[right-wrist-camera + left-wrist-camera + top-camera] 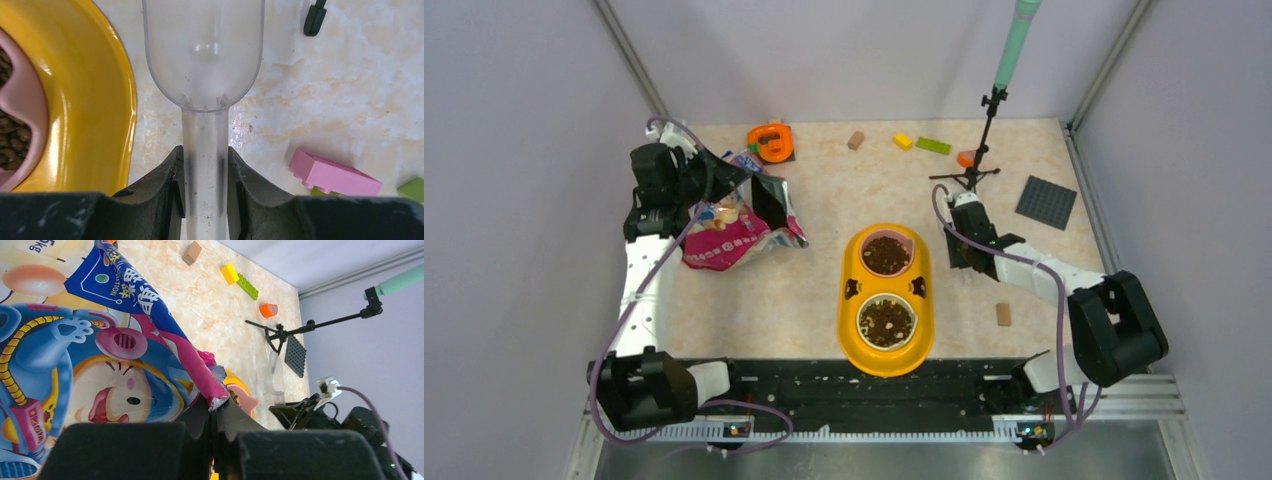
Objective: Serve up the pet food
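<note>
Right jaws clamped tight on the handle of the clear scoop (205,55), its bowl pointing straight ahead over the surface (325,90). Just left of them is the yellow feeder (90,100), and there's pet food (7,135) sitting in its pink bowl (35,115). A pink brick (335,172) lies off to their right. Left jaws pinch the torn edge of the cat-food bag (100,365), which spreads up and to their left.

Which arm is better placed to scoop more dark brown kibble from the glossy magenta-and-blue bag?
Right, probably: the right gripper holds the empty clear plastic scoop; the left gripper pinches the bag.
</note>
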Available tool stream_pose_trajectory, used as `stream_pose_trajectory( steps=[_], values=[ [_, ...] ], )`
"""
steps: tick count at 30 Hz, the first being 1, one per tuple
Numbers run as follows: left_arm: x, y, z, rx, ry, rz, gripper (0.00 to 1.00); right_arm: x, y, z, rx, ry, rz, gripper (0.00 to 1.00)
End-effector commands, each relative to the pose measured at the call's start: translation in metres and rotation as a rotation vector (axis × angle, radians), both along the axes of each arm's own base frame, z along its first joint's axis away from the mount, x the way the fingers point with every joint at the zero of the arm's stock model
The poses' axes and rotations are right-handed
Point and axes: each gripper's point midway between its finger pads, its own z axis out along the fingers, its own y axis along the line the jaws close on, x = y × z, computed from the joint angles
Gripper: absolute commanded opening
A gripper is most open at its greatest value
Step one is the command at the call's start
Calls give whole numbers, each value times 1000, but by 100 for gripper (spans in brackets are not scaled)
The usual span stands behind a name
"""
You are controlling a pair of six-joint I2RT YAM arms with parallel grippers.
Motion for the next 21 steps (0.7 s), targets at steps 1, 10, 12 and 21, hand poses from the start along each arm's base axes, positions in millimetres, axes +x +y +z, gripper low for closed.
stream_pose_trajectory(
  steps=[1,10,12,21],
  values=[
    [-28,-16,144,0,-441,-70,0,8,-1,-5,27,-27,-30,25],
    [-8,-18,125,-66,-379,-84,0,16,9,1,49,-33,-1,59],
    [-4,-19,118,-68,-360,-93,0,23,12,14,55,-57,18,62],
    [5,-15,101,-7,-316,-99,0,47,41,85,140,-190,132,78]
  ],
)
